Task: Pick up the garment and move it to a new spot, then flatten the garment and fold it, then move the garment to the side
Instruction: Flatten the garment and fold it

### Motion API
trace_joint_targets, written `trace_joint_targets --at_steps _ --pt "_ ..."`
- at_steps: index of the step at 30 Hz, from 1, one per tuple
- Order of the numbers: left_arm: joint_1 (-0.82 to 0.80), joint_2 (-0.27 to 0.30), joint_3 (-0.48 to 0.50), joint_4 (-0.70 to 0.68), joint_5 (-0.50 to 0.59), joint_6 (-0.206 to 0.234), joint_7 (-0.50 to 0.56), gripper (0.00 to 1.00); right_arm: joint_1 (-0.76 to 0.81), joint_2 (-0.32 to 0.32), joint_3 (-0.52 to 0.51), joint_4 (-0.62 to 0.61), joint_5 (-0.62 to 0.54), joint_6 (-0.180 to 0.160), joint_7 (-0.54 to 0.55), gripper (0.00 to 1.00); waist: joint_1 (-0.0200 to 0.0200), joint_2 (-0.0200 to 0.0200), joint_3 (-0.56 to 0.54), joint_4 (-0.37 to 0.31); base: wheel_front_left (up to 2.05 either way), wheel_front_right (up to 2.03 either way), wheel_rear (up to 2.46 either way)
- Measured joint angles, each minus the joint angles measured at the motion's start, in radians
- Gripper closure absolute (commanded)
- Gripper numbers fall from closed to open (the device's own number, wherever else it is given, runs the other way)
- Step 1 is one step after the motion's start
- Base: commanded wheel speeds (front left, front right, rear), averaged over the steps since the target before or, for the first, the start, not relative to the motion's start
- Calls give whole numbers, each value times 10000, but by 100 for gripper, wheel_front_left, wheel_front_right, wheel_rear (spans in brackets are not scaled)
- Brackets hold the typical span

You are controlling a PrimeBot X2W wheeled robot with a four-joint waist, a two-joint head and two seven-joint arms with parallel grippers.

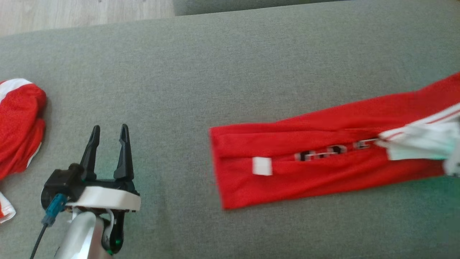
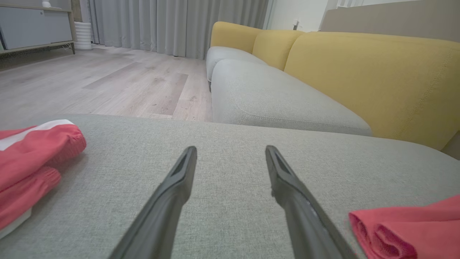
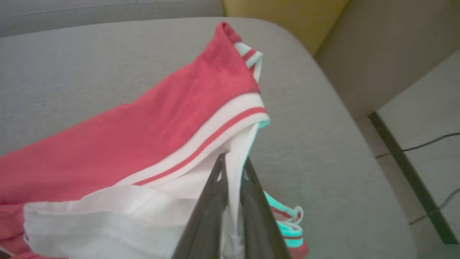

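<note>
the red garment [image 1: 323, 158] lies as a long folded strip on the grey cushion [image 1: 215, 72]; soft and limp, it would likely sag from one grip. the right gripper [image 3: 233, 162] is clenched on its white trim [image 3: 201, 144]; the released left gripper [image 1: 110, 129] could take the hem end.

The garment [image 1: 316, 158] is seen to be soft, matt red cloth, trimmed with white ribbed knit. The cushion [image 1: 215, 72] beneath it is covered in grey woven fabric, matt and slightly coarse. The other red garment [image 1: 18, 122] is made of a fine, mesh-like knit. The left gripper [image 1: 110, 127] and right gripper [image 3: 233, 160] are finished in matt dark plastic, the forearm [image 1: 81, 233] in smooth silvery metal. The floor [image 2: 107, 82] is laid in pale wood-grain planks, and the sofa backs [image 2: 359, 72] are upholstered in smooth yellow cloth.
</note>
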Motion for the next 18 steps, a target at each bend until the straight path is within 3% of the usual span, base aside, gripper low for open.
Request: trace_joint_targets --at_steps 5,10,18 --pt "7 -6 -4 -4 0 0 0 0 547 -146 -863 -1041 -267 0 629 100 0 0 -82 -40 0 0 0" --pt "58 -27 -13 6 0 -2 0 0 1251 245 -731 -2171 -196 0 1312 100 0 0 -264 -8 0 0 0" --pt "158 -38 -12 104 -2 -10 0 0 1868 1327 1973 -4084 715 0 1616 100 -1 0 -610 50 0 0 0"
